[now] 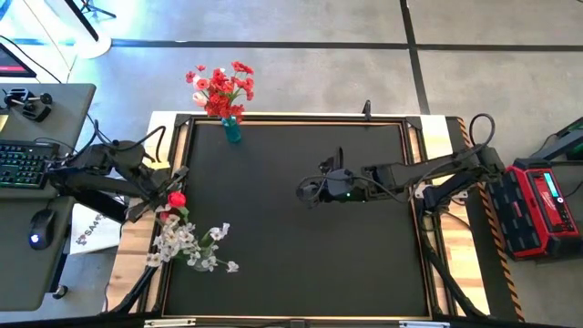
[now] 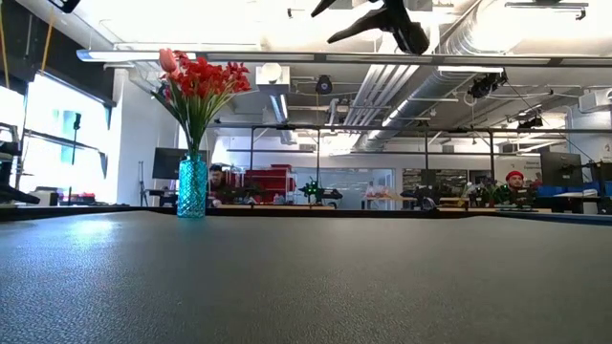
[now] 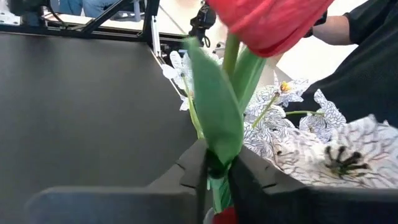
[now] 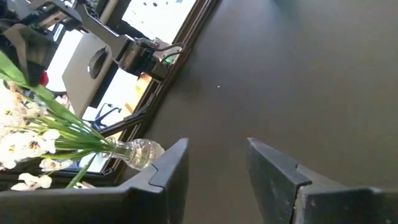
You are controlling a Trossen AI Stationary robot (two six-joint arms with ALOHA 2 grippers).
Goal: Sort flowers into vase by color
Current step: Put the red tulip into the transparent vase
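1. High view: the left end effector [image 1: 157, 199] sits at the counter's [image 1: 301, 264] left edge, closed on a red tulip [image 1: 176, 199] beside the upright clear vase of white blossoms [image 1: 191, 244]. The teal vase of red flowers [image 1: 223, 91] stands at the far edge. My judgement: carry the tulip there, stem down.
2. Low view: the teal vase [image 2: 191, 186] is already crowded, so lower the stem slowly into a gap between the others.
3. Left wrist view: the fingers [image 3: 249, 174] pinch the green stem [image 3: 217, 186] low down, under a leaf. Keep the grip firm; the bloom is top-heavy.
4. Right wrist view: the right end effector [image 4: 214, 165] hovers over mid-counter, spread apart and empty. It should stay clear of the carry path.
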